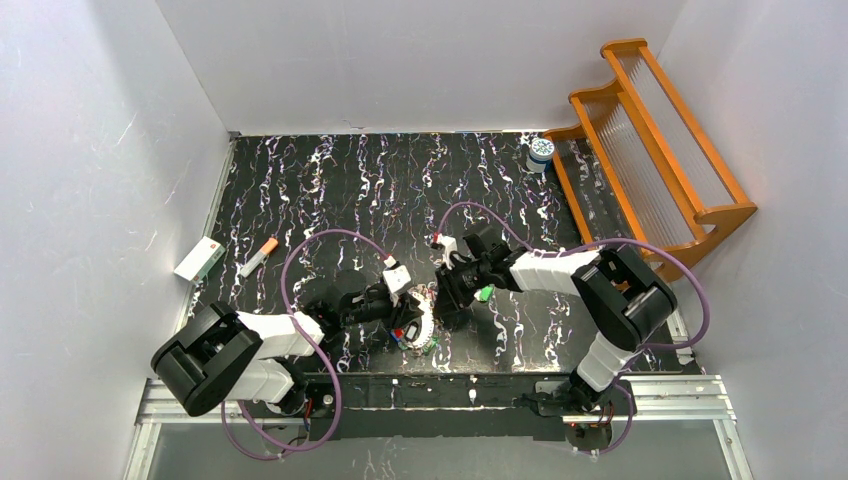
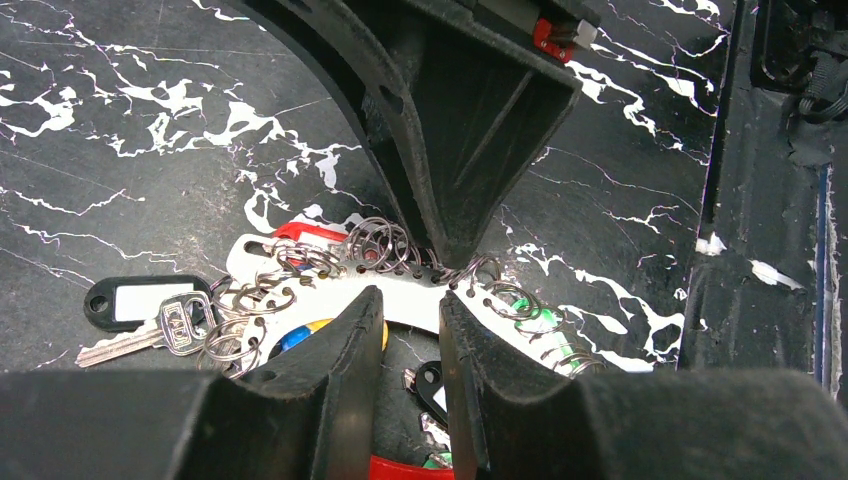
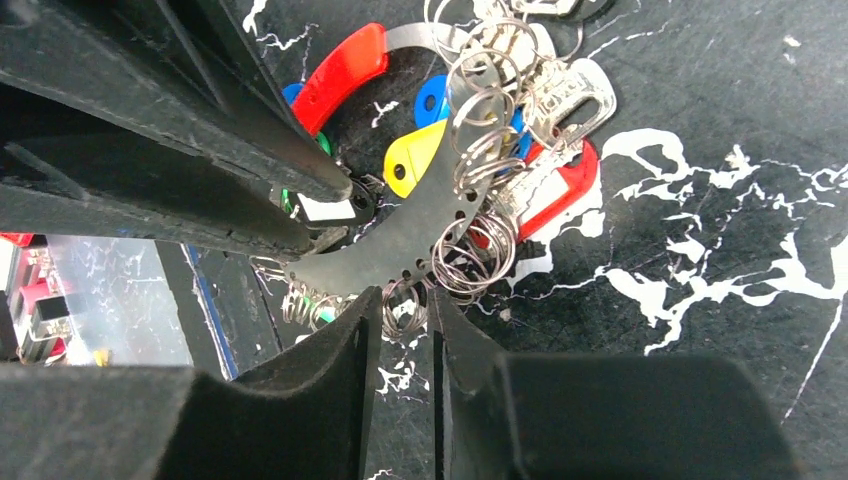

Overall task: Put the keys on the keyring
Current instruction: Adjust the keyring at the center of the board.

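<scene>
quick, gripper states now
left gripper: narrow gap over the flat perforated metal keyring; grip cannot be told
right gripper: narrow gap around a small wire ring; grip cannot be told

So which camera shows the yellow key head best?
The right wrist view: the yellow key head is large and sharp there, its hole visible. The left wrist view shows only a yellow sliver, mostly hidden. In the top view it is too small to pick out.

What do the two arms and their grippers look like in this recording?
The left arm and right arm have white link shells and bulky black joint housings. A purple cable loops along each. The left gripper and right gripper are matte black with two wedge-shaped fingers.
</scene>
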